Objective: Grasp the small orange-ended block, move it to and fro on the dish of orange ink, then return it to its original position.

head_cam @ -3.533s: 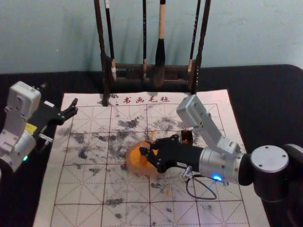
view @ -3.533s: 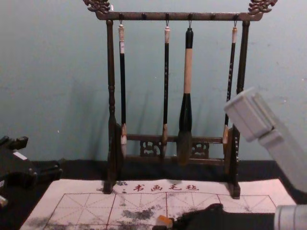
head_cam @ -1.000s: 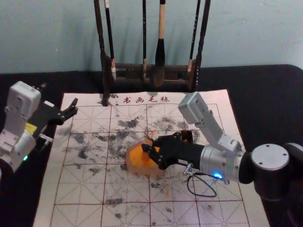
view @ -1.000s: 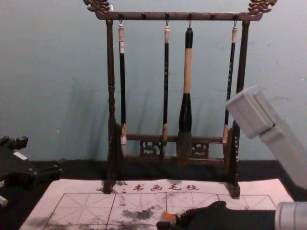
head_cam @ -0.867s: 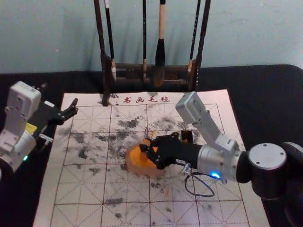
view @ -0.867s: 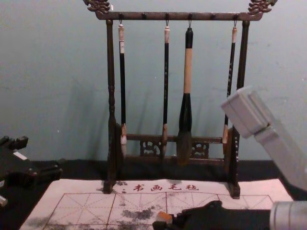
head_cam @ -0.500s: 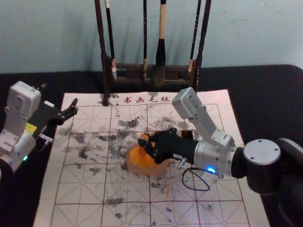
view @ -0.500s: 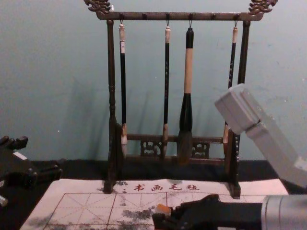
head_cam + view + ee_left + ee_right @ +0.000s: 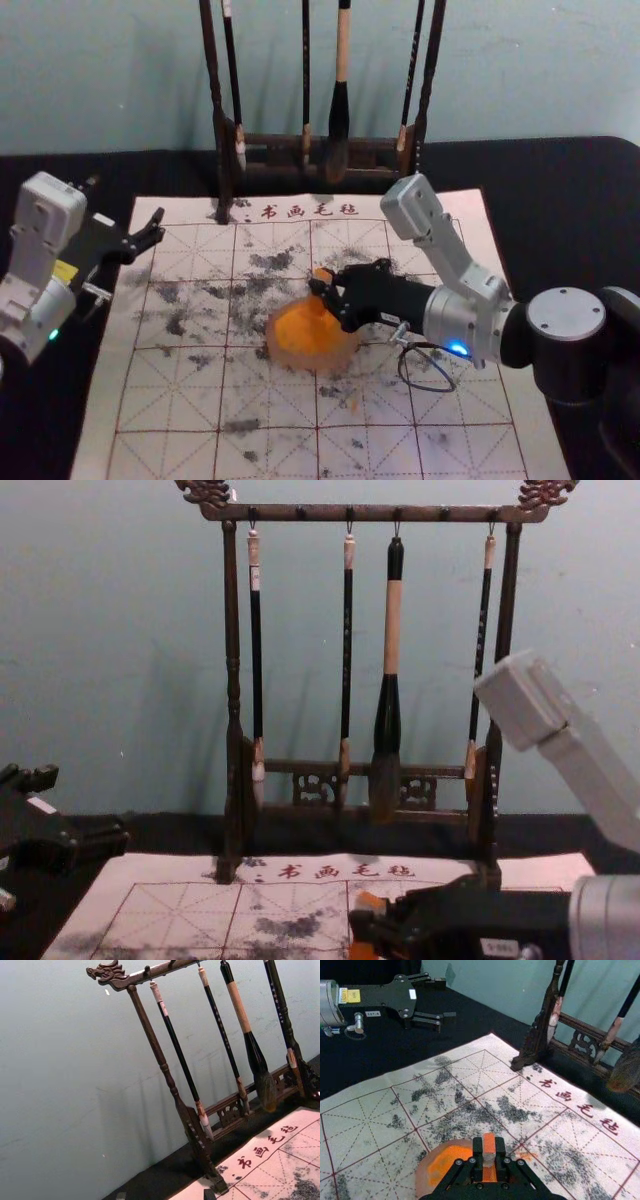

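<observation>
Squarely between the fingertips of the robot's right gripper [image 9: 320, 288], a small orange-ended block [image 9: 489, 1144] stands roughly upright above the mat [image 9: 165, 400], one orange end projecting over the grip and the other below it. The right gripper's fingers are closed on the block's sides, pressing its pale middle section. Beneath and just toward the robot lies the dish of orange ink [image 9: 276, 346] — the block is at its far side, toward the rack, its lower end overlapping the dish in the head view, though whether the two touch cannot be told. The left gripper [image 9: 157, 226] is parked near the mat's left edge, fingers spread with nothing between them, well apart from the block. Behind, four brushes hang from a carved dark rack [image 9: 376, 515] — near the red characters [image 9: 345, 871] on the grid-lined, ink-smudged mat.
</observation>
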